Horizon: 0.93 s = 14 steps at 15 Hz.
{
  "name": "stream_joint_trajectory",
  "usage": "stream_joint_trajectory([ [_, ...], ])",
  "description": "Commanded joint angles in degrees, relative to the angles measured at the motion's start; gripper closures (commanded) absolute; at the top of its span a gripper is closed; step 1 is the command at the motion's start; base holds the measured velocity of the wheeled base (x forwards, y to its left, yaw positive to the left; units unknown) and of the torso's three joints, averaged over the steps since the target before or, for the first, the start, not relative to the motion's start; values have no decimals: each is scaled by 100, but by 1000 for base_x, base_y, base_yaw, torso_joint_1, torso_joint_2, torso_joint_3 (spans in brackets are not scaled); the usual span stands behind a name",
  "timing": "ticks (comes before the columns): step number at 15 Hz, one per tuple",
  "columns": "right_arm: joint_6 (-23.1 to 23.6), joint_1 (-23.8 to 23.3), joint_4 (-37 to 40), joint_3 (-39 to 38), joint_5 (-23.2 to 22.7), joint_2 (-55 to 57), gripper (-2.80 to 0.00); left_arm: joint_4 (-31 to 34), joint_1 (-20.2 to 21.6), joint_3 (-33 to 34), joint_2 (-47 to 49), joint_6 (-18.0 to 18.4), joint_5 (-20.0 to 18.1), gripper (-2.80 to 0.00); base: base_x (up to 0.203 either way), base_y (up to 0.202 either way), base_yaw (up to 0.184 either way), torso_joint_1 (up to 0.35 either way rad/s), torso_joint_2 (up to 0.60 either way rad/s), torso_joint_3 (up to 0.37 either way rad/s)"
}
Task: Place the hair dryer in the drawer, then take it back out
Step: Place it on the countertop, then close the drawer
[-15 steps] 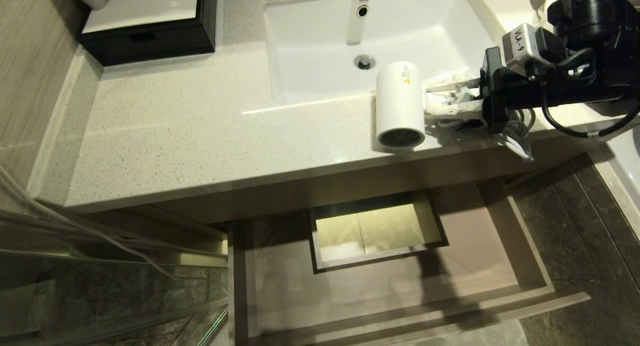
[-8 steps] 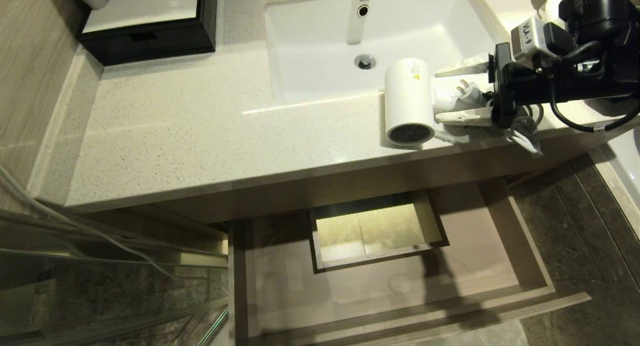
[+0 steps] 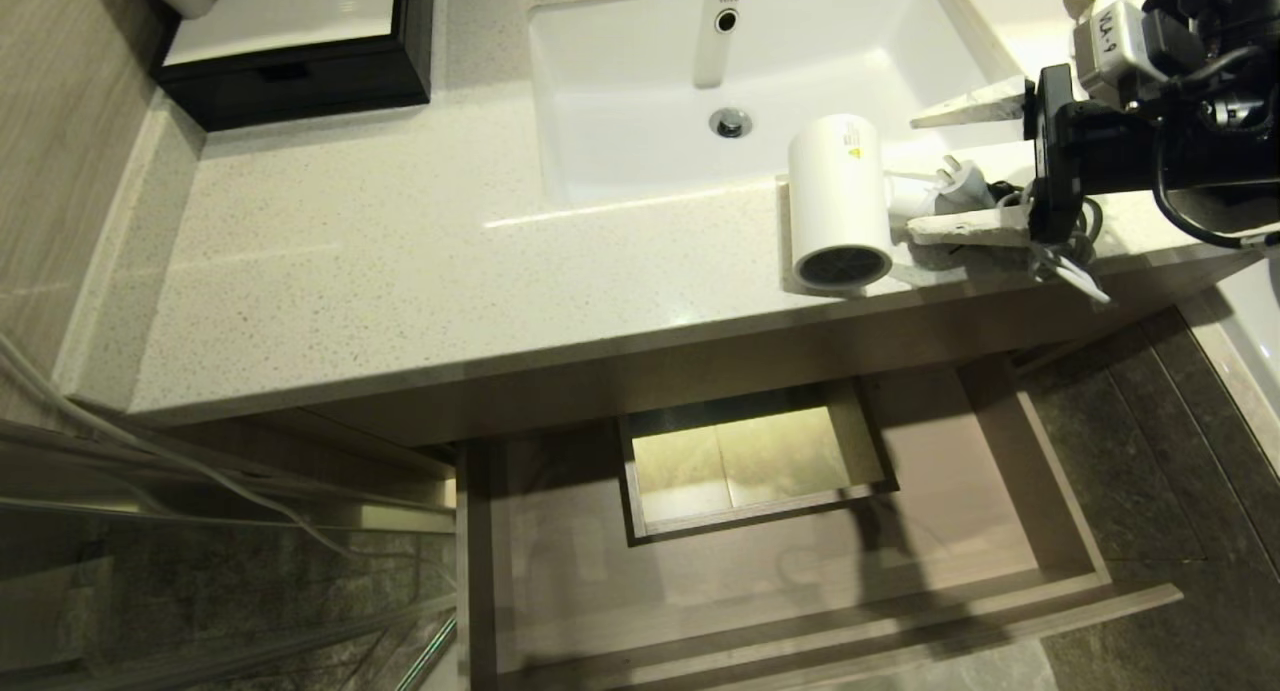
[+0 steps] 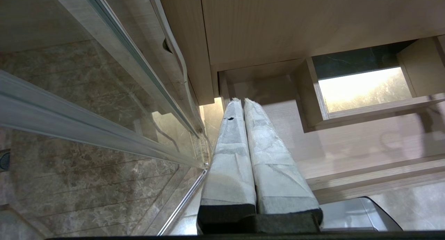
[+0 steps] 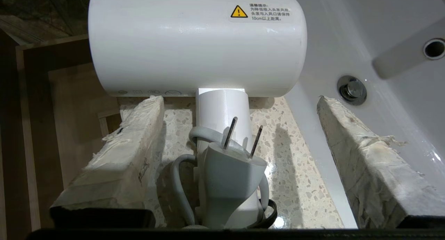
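Hair dryer (image 3: 840,206): on countertop (image 3: 400,261) at sink's (image 3: 640,91) five o'clock; right gripper (image 3: 970,171) newly spread, released, straddling handle; drawer (image 3: 1050,491) open, seemingly empty; retrieval likely complete; left gripper (image 4: 243,104) clenched, parked low.

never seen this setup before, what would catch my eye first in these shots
The white hair dryer lies on the speckled counter at the sink's front right corner, grey grille facing the counter edge. The right gripper reaches in from the right, its jaws spread wide on either side of the dryer's handle and plug without touching them. Below the counter, the wood-grain drawer stands pulled out with nothing in it.
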State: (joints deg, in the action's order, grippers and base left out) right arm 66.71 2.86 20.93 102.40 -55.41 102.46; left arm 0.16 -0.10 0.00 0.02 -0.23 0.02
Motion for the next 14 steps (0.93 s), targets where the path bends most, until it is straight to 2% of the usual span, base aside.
stream_joint_trajectory([
  [1,26,4,7,-10,-59,-141,-280,-5,1,9,-2,-3,3,0,0,0,0,0,0,0],
  [2,-9,-5,7,-1,-84,-165,-280,2,1,9,-2,-3,6,0,0,0,0,0,0,0],
  [3,-94,-10,7,-4,-189,-218,0,2,1,1,-2,-3,6,0,0,0,0,0,0,0],
  [5,-227,-17,-13,42,-210,-338,0,2,1,8,-2,-3,6,0,0,0,0,0,0,0],
  [7,-643,-133,-33,125,270,-536,0,2,1,1,-2,-3,5,0,0,0,0,0,0,0],
  [11,-2235,-300,-79,176,2609,-1112,0,0,1,5,-2,-3,0,0,0,0,0,0,0,0],
  [14,-2572,-315,-83,-2,4142,-1689,0,2,1,0,-2,-3,-2,0,0,0,0,0,0,0],
])
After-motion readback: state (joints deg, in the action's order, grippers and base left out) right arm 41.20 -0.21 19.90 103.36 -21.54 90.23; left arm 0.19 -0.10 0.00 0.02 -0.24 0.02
